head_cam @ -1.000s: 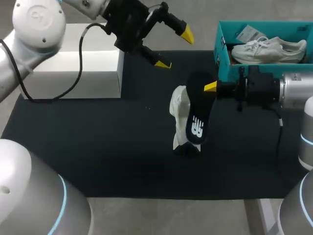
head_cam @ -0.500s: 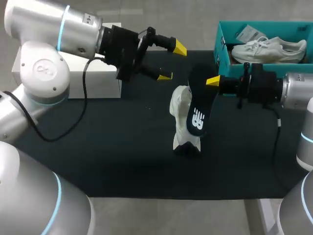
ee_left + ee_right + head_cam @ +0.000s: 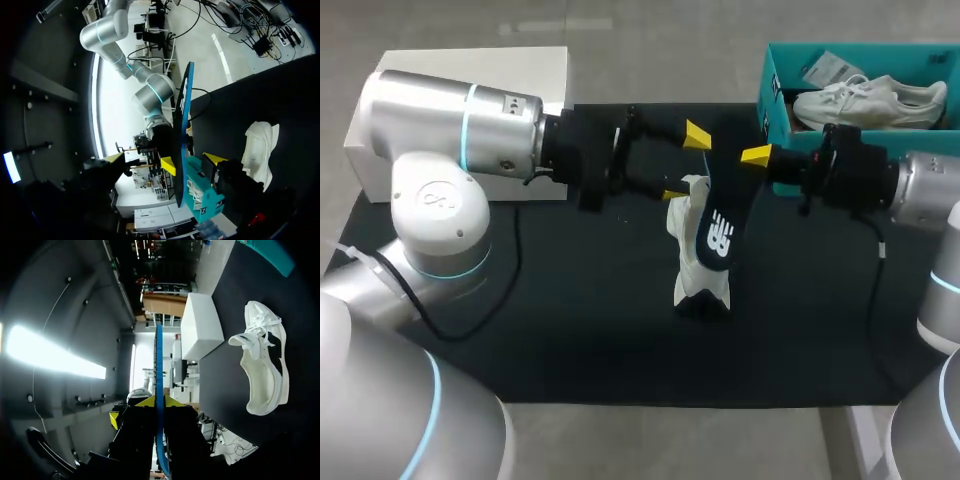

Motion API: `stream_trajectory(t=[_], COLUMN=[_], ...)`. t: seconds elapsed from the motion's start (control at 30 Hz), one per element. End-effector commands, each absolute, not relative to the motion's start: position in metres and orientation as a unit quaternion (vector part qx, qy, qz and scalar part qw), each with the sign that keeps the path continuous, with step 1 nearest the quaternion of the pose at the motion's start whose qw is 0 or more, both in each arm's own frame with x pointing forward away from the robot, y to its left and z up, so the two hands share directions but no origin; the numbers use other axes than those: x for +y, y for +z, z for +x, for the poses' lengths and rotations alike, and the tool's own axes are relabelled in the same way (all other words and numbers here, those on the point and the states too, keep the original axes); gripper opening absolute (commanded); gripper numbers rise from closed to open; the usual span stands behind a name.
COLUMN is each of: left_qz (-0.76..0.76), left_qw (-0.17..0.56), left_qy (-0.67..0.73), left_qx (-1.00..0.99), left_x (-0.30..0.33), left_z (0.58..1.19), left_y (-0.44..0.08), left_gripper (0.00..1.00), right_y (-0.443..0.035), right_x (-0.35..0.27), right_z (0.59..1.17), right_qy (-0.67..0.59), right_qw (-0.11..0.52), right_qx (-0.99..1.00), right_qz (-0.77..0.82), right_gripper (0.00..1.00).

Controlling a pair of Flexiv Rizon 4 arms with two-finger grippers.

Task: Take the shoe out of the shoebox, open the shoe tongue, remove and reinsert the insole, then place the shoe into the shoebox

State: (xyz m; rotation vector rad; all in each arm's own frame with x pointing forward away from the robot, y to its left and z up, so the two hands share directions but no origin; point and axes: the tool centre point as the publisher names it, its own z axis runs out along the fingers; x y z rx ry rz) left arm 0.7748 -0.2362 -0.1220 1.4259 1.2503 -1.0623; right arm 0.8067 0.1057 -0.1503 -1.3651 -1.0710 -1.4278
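Observation:
My right gripper (image 3: 757, 155) is shut on the upper end of a dark insole (image 3: 720, 225) with a white logo, which hangs tilted over the white shoe (image 3: 688, 235) on the black mat. In the right wrist view the insole (image 3: 159, 390) shows edge-on, pinched between the yellow tips of the right gripper (image 3: 159, 401), with the shoe (image 3: 265, 365) lying beside it. My left gripper (image 3: 686, 163) is open just left of the insole's top. From the left wrist the insole (image 3: 180, 145) stands ahead, between the spread fingers of the left gripper (image 3: 165, 159), touching neither.
A teal shoebox (image 3: 772, 95) at the back right holds a second white shoe (image 3: 870, 100). A white box (image 3: 520, 75) stands at the back left, behind my left arm. The black mat (image 3: 520, 330) covers the table.
My left arm has swung down and right from the back, bringing its open gripper up to the insole's top. The right gripper has lifted and tilted the insole slightly.

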Motion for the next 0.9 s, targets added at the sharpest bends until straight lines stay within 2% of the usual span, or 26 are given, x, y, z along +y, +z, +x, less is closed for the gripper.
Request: stream_trajectory(t=[0.03,0.1,0.2,0.23,0.33,0.37,0.43,0.53,0.63,0.73,0.77,0.8,0.87,0.9], left_qz=[0.584,0.588,0.593,0.591,0.58,0.58,0.583,0.588,0.589,0.594,0.594,0.594,0.595,0.596], left_qw=[0.465,0.466,0.47,0.474,0.489,0.49,0.49,0.486,0.485,0.48,0.479,0.478,0.475,0.475], left_qy=[-0.439,-0.438,-0.439,-0.438,-0.436,-0.435,-0.435,-0.435,-0.434,-0.434,-0.433,-0.433,-0.432,-0.432], left_qx=[0.499,0.495,0.485,0.483,0.485,0.484,0.481,0.479,0.479,0.479,0.479,0.481,0.483,0.483], left_x=[-0.243,-0.246,-0.253,-0.255,-0.26,-0.261,-0.263,-0.265,-0.266,-0.265,-0.265,-0.265,-0.265,-0.265], left_z=[0.785,0.786,0.788,0.788,0.792,0.792,0.792,0.793,0.793,0.793,0.793,0.793,0.793,0.793], left_y=[-0.132,-0.135,-0.138,-0.138,-0.139,-0.139,-0.139,-0.141,-0.144,-0.145,-0.146,-0.147,-0.148,-0.149], left_gripper=[0.98,0.97,0.8,0.78,0.45,0.43,0.3,0.27,0.18,0.13,0.04,0.0,0.01,0.05], right_y=[-0.149,-0.151,-0.156,-0.157,-0.158,-0.158,-0.156,-0.153,-0.152,-0.153,-0.153,-0.152,-0.151,-0.15], right_x=[0.109,0.111,0.115,0.116,0.116,0.116,0.117,0.118,0.118,0.118,0.118,0.118,0.118,0.118], right_z=[0.802,0.799,0.797,0.797,0.796,0.795,0.795,0.794,0.793,0.792,0.792,0.792,0.791,0.79], right_qy=[-0.57,-0.565,-0.551,-0.55,-0.55,-0.55,-0.552,-0.553,-0.553,-0.553,-0.553,-0.554,-0.555,-0.555], right_qw=[0.435,0.438,0.439,0.44,0.441,0.441,0.442,0.442,0.442,0.442,0.442,0.442,0.441,0.441], right_qx=[-0.434,-0.437,-0.447,-0.446,-0.445,-0.444,-0.444,-0.447,-0.449,-0.449,-0.448,-0.448,-0.449,-0.449], right_qz=[-0.546,-0.546,-0.551,-0.552,-0.552,-0.552,-0.551,-0.547,-0.545,-0.545,-0.546,-0.545,-0.544,-0.544], right_gripper=[0.0,0.0,0.0,0.0,0.0,0.0,0.0,0.0,0.0,0.0,0.0,0.0,0.0,0.0])
